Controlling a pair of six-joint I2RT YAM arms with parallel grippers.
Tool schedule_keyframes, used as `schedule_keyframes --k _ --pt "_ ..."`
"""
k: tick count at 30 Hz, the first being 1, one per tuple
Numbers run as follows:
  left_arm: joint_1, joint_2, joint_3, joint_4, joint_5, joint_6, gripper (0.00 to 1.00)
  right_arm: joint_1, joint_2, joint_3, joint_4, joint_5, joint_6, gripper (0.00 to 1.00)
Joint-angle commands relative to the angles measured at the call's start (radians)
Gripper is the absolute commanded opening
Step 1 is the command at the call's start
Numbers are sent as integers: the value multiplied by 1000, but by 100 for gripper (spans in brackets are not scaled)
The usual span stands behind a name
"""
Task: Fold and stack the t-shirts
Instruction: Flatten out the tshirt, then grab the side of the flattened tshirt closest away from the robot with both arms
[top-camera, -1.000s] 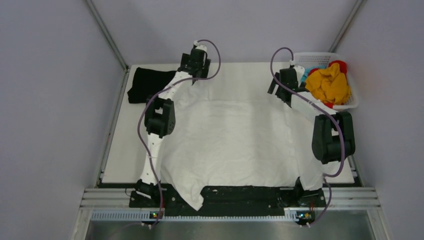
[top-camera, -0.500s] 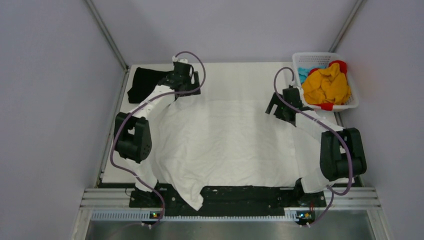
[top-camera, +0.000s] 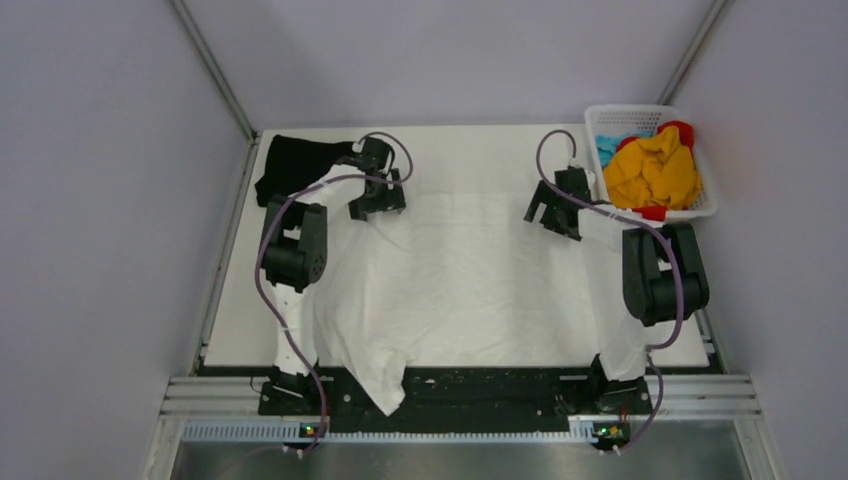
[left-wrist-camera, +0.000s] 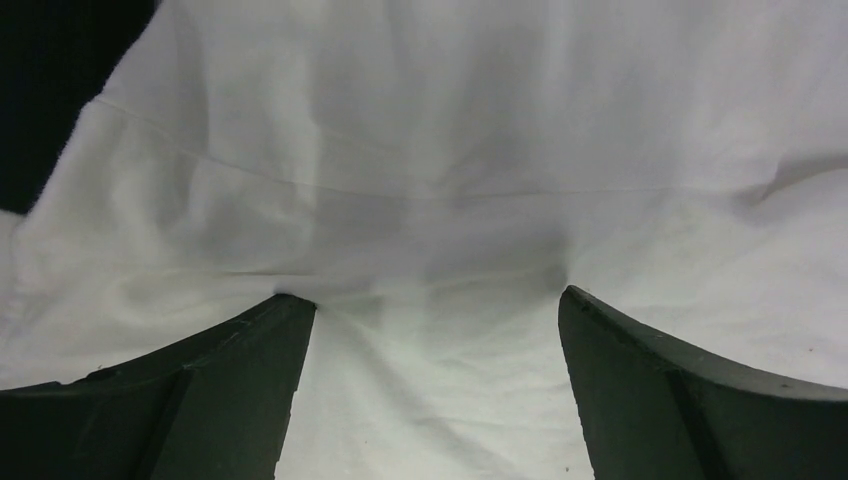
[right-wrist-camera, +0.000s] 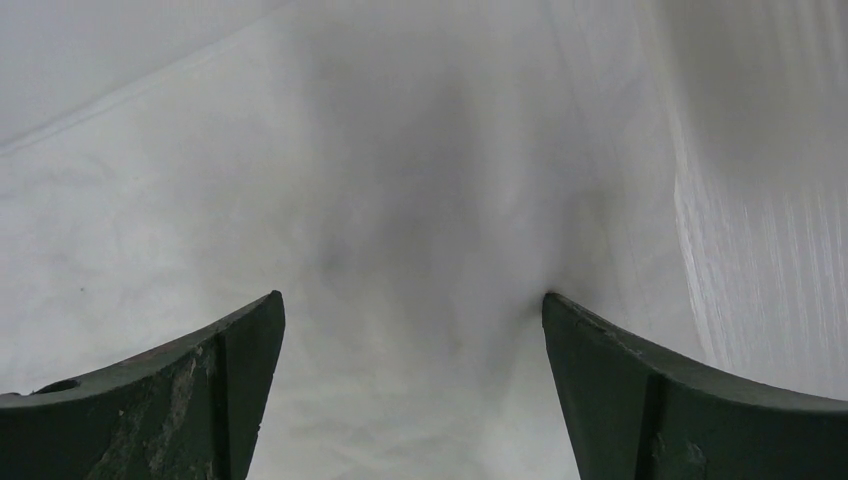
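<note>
The white t-shirt (top-camera: 460, 280) lies spread flat across the middle of the table, one corner hanging over the near edge. The black t-shirt (top-camera: 290, 165) lies folded at the far left corner. My left gripper (top-camera: 375, 203) is open at the white shirt's far left edge, fingertips pressed down on the white cloth (left-wrist-camera: 430, 150), with black cloth (left-wrist-camera: 50, 80) just beyond. My right gripper (top-camera: 547, 213) is open at the shirt's far right edge, its tips on the cloth (right-wrist-camera: 400, 150). The left gripper (left-wrist-camera: 430, 300) and right gripper (right-wrist-camera: 412, 300) each hold nothing.
A white lattice basket (top-camera: 706, 208) with yellow, red and blue cloth stands at the far right corner, close to the right arm. Metal rails run along the near edge of the table (top-camera: 470, 150).
Both grippers have drawn back from the far edge and come down onto the far part of the white t-shirt. The arms' elbows have shifted; both grippers stay open.
</note>
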Motion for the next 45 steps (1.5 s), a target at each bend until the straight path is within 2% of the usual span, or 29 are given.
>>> schedule_keyframes --k 1,5,9,13,18,22,24,27,30,35,39,43,45 --pt "29 175 178 -41 67 -10 97 -25 149 108 -23 9 16 98" --pt "49 332 421 -102 101 9 97 -43 272 269 -60 16 22 98" --pt "69 426 587 -101 175 32 97 -60 368 426 -108 39 6 99" --pt "76 459 636 -32 256 47 99 -87 440 552 -142 53 -12 99" --pt "76 485 696 21 331 55 99 -96 463 631 -136 21 -36 99" --pt "75 465 767 -15 358 56 99 -93 406 669 -166 -14 -77 99" --pt "73 392 754 -36 353 61 99 -79 336 648 -176 -12 -89 99" --pt "55 219 618 -49 310 79 99 -44 197 540 -172 -2 -99 99" --pt "23 -11 376 -43 245 72 99 -18 31 373 -161 -16 -64 99" --pt "-45 -457 -161 -24 117 -53 99 -17 -325 15 -103 -14 18 99" --pt "-169 -823 -606 -36 -13 -212 99 -17 -566 -188 -130 -5 39 99" --pt "-327 -1028 -802 -222 -129 -376 99 -19 -718 -280 -225 22 48 99" --pt "-380 -1094 -875 -303 -137 -448 97 -19 -778 -318 -254 22 55 99"
